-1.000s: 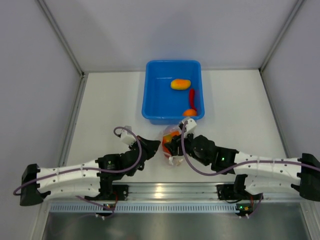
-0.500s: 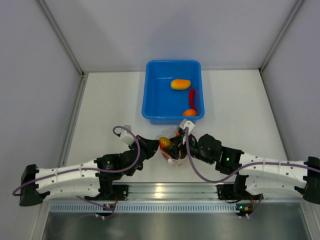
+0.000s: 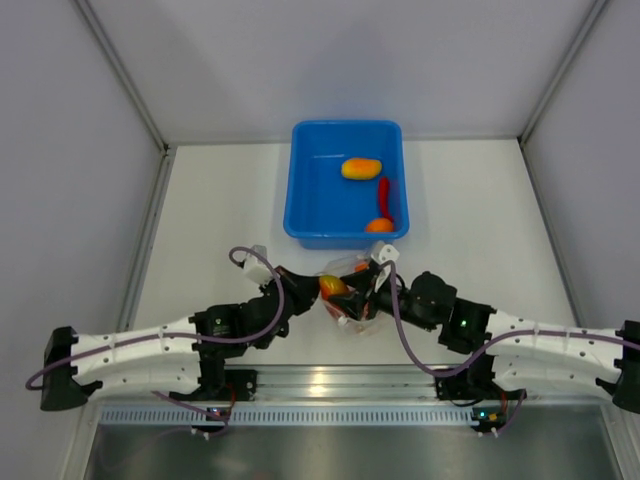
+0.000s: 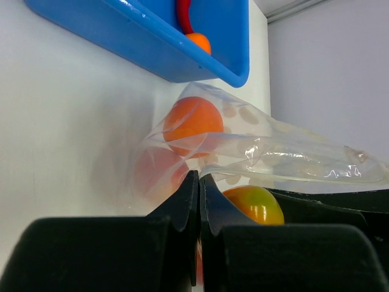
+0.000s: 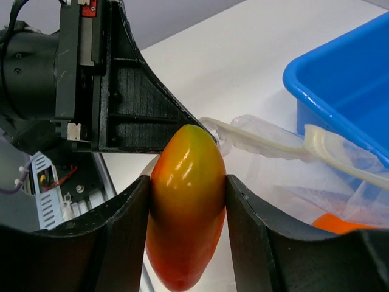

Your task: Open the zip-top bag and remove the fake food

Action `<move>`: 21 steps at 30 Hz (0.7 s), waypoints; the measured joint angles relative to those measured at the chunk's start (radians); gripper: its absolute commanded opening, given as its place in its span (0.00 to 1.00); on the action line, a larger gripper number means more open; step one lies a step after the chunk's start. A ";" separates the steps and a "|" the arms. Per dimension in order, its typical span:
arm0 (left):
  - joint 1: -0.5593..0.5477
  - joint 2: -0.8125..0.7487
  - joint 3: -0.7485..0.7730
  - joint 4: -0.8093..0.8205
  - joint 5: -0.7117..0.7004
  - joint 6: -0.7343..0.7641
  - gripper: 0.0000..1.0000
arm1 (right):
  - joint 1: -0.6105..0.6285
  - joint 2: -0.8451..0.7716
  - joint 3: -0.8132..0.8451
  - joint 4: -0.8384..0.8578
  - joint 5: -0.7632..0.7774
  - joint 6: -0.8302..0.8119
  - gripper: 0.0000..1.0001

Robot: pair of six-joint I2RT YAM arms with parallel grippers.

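The zip-top bag (image 3: pixel 352 268) lies just in front of the blue tub, clear with white dots, and its mouth is open. My left gripper (image 3: pixel 312 298) is shut on the bag's edge (image 4: pixel 243 163), jaws pressed together on the plastic (image 4: pixel 199 182). My right gripper (image 5: pixel 187 182) is shut on an orange-red toy fruit with a yellow-green tip (image 5: pixel 185 237), held at the bag's mouth (image 3: pixel 333 287). An orange ball (image 4: pixel 193 121) and a reddish piece (image 4: pixel 157 173) are inside the bag. The bag's white zip strip (image 5: pixel 273 143) runs behind the fruit.
The blue tub (image 3: pixel 300 190) stands behind the bag and holds a yellow-orange fruit (image 3: pixel 361 168), a red chili (image 3: pixel 384 190) and an orange piece (image 3: pixel 379 225). Its near corner shows in the right wrist view (image 5: pixel 328 91). Grey walls close in the table.
My right gripper has drawn back out of the bag with the orange-red fruit, which now shows at the bag's mouth. The right arm has shifted right. My left gripper has kept hold of the bag.
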 measured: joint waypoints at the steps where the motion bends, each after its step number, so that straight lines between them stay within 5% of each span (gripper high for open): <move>1: 0.001 0.008 0.003 0.001 -0.001 0.000 0.00 | 0.000 -0.002 -0.005 0.010 0.010 0.003 0.14; 21: 0.005 0.087 0.019 0.023 0.064 0.001 0.00 | 0.005 0.056 0.000 0.276 0.248 0.115 0.10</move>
